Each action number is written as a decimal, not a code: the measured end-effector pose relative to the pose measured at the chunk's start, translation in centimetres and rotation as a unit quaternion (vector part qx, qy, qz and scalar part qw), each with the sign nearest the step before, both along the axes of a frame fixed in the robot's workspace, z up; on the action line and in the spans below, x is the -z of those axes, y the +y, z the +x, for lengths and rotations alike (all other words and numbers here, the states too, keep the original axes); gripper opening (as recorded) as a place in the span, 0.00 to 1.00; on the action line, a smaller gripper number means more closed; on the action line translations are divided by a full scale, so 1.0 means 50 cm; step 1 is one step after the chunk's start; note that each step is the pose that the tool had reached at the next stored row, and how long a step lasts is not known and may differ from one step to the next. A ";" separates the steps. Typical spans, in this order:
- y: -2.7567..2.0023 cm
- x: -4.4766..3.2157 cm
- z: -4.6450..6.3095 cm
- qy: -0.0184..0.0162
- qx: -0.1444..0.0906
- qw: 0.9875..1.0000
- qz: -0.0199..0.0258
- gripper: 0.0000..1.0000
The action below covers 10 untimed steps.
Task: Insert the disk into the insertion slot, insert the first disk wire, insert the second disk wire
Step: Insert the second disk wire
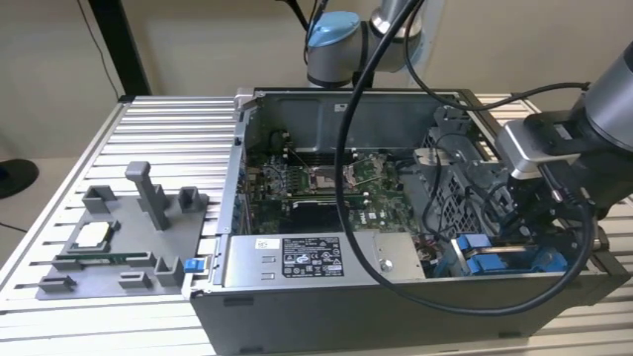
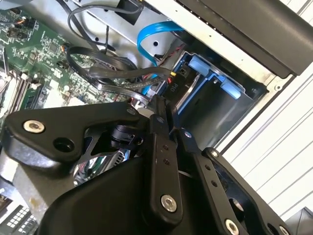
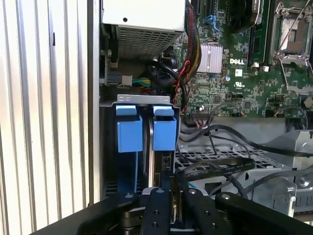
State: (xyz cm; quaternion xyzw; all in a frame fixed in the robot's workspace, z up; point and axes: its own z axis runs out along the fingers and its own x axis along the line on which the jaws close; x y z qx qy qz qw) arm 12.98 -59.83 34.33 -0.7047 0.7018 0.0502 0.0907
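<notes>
In both wrist views the claw (image 3: pixel 171 198) sits nearest, its black, bolted metal fingers (image 2: pixel 160 147) drawn together at the tips. Whether they pinch anything I cannot tell. The tips are low over the open top of the insertion slot (image 3: pixel 109 161), a dark grey sheet-metal bay in the corner of the computer case (image 1: pixel 396 311). The disk (image 3: pixel 157 166) is already in that bay, standing on edge as a thin dark slab. Its long axis runs from the claw's tips towards the two blocky, bright blue plastic carrier tabs (image 3: pixel 164 131), which stand side by side at the bay's far end. Just beside the fingers lie a flat black ribbon cable (image 3: pixel 215 169) and, in the second wrist view, a black plug (image 2: pixel 174 89) on a bundle of thin coloured wires, with a glossy blue flat cable (image 2: pixel 146 39) looping beyond it. Further off is the green motherboard (image 3: pixel 244 73), studded with small parts and a ribbed silver heatsink (image 3: pixel 209 57). Next to the bay sits the power-supply box (image 1: pixel 307 259) — grey, with a perforated end. In the exterior view the case rests on a ribbed aluminium counter (image 1: pixel 168 133), and a grey moulded fixture tray (image 1: pixel 118 245) lies well apart — at the exterior view's left.
</notes>
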 end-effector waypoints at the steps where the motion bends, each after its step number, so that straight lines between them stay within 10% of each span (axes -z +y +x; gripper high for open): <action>1: -0.0001 0.000 0.000 0.000 -0.001 1.000 0.000 0.00; 10: -0.0029 0.000 0.002 0.000 -0.005 1.000 0.000 0.00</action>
